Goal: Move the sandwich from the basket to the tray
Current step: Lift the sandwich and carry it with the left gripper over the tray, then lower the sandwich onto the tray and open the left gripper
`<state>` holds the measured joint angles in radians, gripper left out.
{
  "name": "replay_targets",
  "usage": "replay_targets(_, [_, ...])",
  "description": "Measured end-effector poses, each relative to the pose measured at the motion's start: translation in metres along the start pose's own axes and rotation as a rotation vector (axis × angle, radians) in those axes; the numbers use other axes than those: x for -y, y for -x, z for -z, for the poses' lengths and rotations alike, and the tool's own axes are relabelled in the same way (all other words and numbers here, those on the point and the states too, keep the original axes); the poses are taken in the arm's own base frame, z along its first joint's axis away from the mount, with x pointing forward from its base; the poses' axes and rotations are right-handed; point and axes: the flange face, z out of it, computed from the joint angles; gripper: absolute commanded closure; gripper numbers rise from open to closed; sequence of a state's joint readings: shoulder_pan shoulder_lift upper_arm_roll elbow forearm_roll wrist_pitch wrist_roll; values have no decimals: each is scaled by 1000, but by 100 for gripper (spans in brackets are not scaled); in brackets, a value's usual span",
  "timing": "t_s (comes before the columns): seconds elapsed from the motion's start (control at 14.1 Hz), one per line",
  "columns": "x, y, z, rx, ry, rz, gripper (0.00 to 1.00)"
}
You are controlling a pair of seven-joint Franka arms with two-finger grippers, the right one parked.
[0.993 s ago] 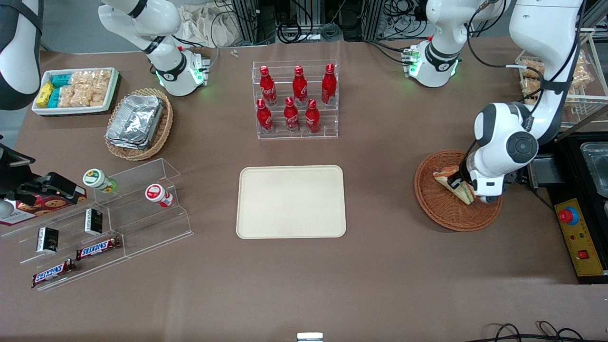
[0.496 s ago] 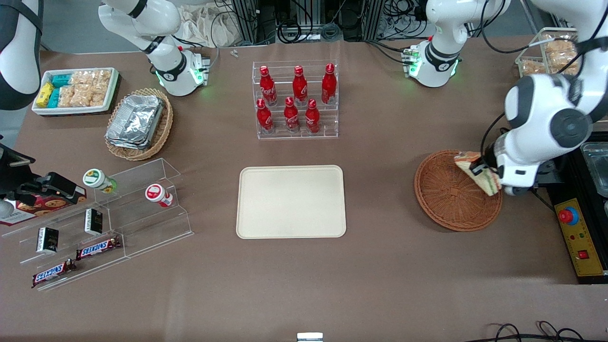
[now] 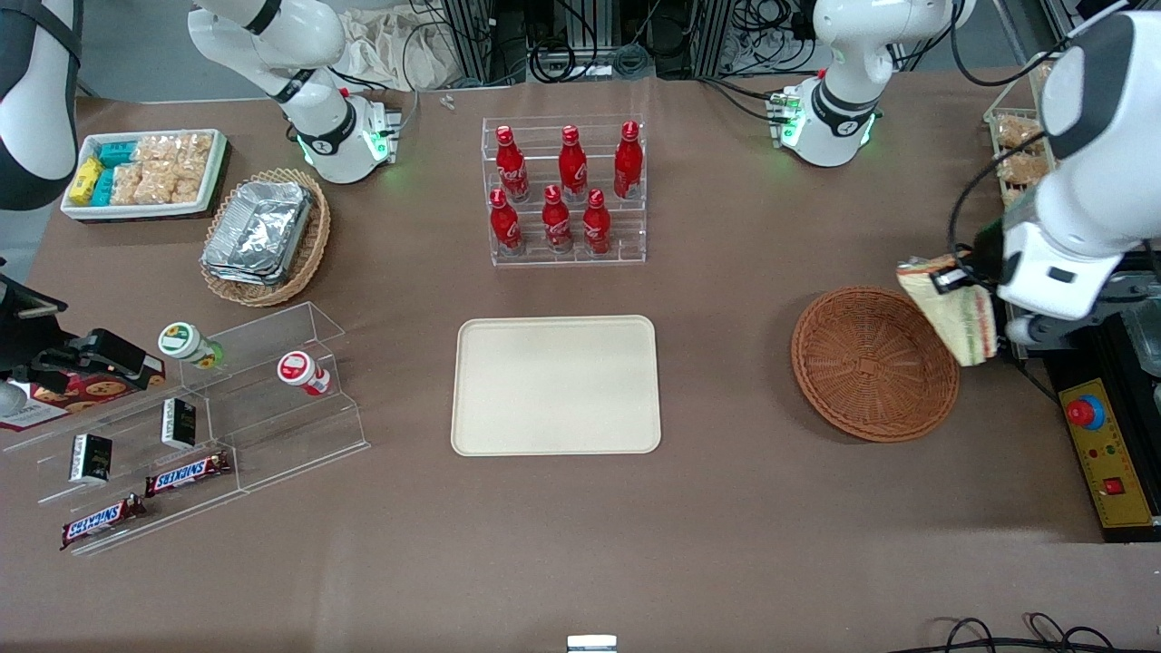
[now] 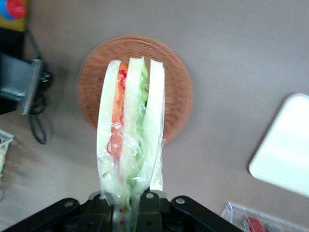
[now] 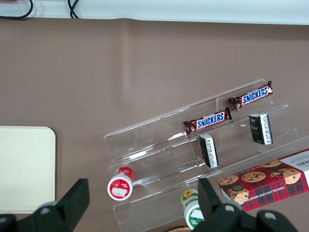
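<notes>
I see my left arm's gripper (image 3: 963, 283) raised above the table, at the working arm's end, over the edge of the basket (image 3: 862, 367). Its fingers are pinching the sandwich (image 3: 952, 308), a clear-wrapped triangular wedge that hangs in the air, tilted, with its striped filling edge showing. In the wrist view the sandwich (image 4: 129, 145) sticks out from between the gripper's (image 4: 126, 205) black fingers, white bread slices around orange and green layers, with the round reddish-brown woven basket (image 4: 178, 92) well below it on the brown table (image 3: 726, 508). The sandwich touches neither the basket nor the table.

The cream-beige tray (image 3: 555, 384) lies flat near the middle of the table, well apart from the basket, toward the parked arm's end from it. A corner of the tray (image 4: 285, 154) also shows in the wrist view. Farther from the front camera than the tray stands a clear rack of red bottles (image 3: 564, 192).
</notes>
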<state>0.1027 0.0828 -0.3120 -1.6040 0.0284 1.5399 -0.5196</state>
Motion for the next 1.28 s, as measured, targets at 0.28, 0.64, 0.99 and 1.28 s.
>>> replay_targets(0.28, [-104, 32, -32, 72, 27, -201, 100])
replay_targets(0.64, [-217, 37, -122, 73, 72, -305, 100])
replay_targets(0.99, [-312, 64, -222, 36, 78, -292, 100])
replay_targets(1.28, [-335, 52, -275, 25, 93, -297, 100])
